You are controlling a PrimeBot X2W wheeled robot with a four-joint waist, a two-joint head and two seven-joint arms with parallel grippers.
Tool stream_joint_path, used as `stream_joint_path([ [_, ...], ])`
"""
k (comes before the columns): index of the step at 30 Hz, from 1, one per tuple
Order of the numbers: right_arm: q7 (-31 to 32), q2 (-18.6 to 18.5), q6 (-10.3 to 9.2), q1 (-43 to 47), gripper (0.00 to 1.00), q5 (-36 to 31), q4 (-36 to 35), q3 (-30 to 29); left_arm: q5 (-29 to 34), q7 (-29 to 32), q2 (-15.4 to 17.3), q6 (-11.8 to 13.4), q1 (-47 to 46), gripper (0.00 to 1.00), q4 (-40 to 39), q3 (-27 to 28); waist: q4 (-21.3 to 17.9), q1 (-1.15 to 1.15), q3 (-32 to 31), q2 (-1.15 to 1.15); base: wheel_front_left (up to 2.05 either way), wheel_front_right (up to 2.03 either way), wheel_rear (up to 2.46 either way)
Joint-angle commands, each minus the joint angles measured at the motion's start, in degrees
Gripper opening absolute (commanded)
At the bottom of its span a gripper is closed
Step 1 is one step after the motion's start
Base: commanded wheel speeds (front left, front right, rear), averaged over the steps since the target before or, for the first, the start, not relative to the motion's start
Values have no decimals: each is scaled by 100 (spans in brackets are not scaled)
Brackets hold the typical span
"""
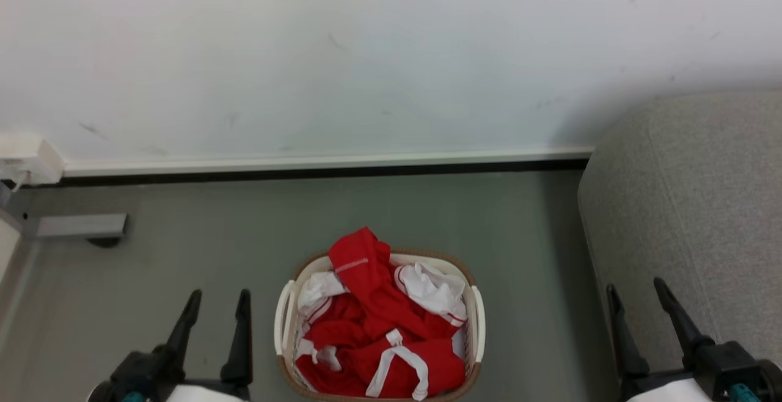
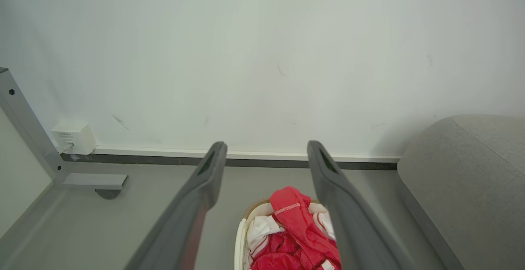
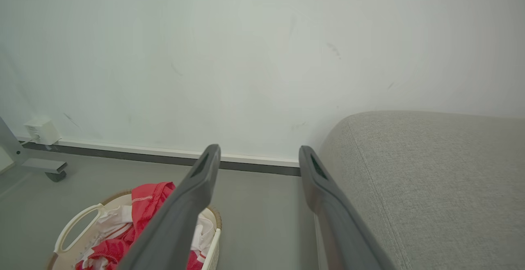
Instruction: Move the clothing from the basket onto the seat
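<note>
Head view: the basket (image 1: 285, 322), an oval of cream-white perforated plastic with a brown woven-look rim and 2 loop handles, stands on the smooth grey floor (image 1: 183, 255) between your 2 grippers. The clothing (image 1: 379, 322) lies heaped inside it: soft, crumpled bright red fabric with white trim, stripes and straps, 1 red fold rising above the far rim. The seat (image 1: 690, 206), a light grey sofa of coarse-weave upholstery with rounded edges, occupies the right side, set apart from the basket by a strip of floor. You see the left gripper (image 1: 220, 297) low at the basket's left and the right gripper (image 1: 635, 286) low at the right, by the seat's edge. Each points 2 long, dark, tapered fingers up and forward toward the pale, scuffed wall (image 1: 366, 54), jaws spread wide, holding nothing and touching neither basket nor cloth. The left wrist view adds a small white box (image 2: 74, 136) at the skirting and a grey metal frame leg (image 2: 24, 118) with a flat foot over a dark castor, and shows the basket's far end between its fingers. The right wrist view gives you the seat's woven grain, a seam along its edge, and 1 handle's open loop at lower left.
</note>
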Motion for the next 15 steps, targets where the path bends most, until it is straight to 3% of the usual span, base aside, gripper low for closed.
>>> stream_joint_path([
  [1,-20,-31,-12,-122,100,-28,-52,-19,82,-4,32,-23,-151,100,5,-38,-54,0,383,0,0,0,0],
  [9,-11,-28,-12,-951,100,-235,-683,-37,-146,-4,442,-23,-1699,100,565,-1198,-214,0,2075,0,0,0,0],
  [15,-11,-28,-12,-1463,100,-315,-1122,-54,-399,-4,716,-25,-2916,100,1497,-2028,-390,0,3073,0,0,0,0],
])
